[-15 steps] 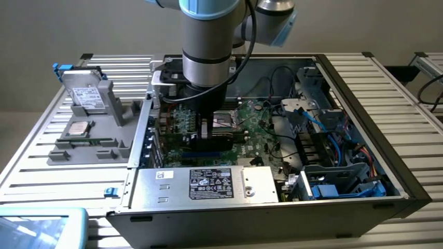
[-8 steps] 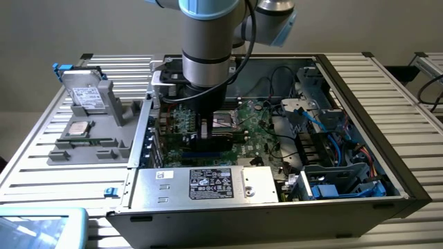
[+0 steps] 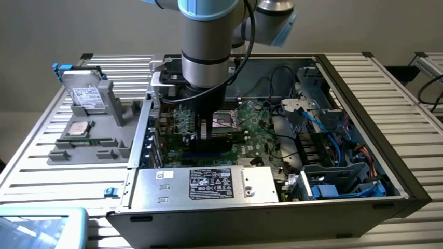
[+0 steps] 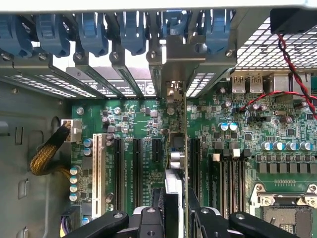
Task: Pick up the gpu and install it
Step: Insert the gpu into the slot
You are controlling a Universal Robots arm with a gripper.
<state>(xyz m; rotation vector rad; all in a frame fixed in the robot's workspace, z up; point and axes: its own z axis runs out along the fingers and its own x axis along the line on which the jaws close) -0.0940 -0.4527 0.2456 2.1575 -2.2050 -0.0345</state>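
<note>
**Gripper** (image 4: 176,220) pinched gpu (image 4: 175,168) by both faces. Card was held upright on edge inside open computer case (image 3: 242,228), above expansion slots (image 4: 136,173) of motherboard (image 4: 129,119). Whether card edge had met slot: cannot tell.

**Exterior view:** power supply (image 3: 207,184) at 6 o'clock from gripper, hard drive (image 3: 86,96) at 10 o'clock.

**Risks, as judged:**
- Slight tilt in grip could jam connector against slot wall.
- Bracket (image 4: 172,91) could catch rear frame.
- Off-line push could flex board.

Robot arm (image 3: 204,46) reaches straight down, wrist vertical; claw (image 3: 209,136) points downward; fingers (image 4: 158,218) clamped either side of the gpu (image 4: 174,186), held edge-on
</note>
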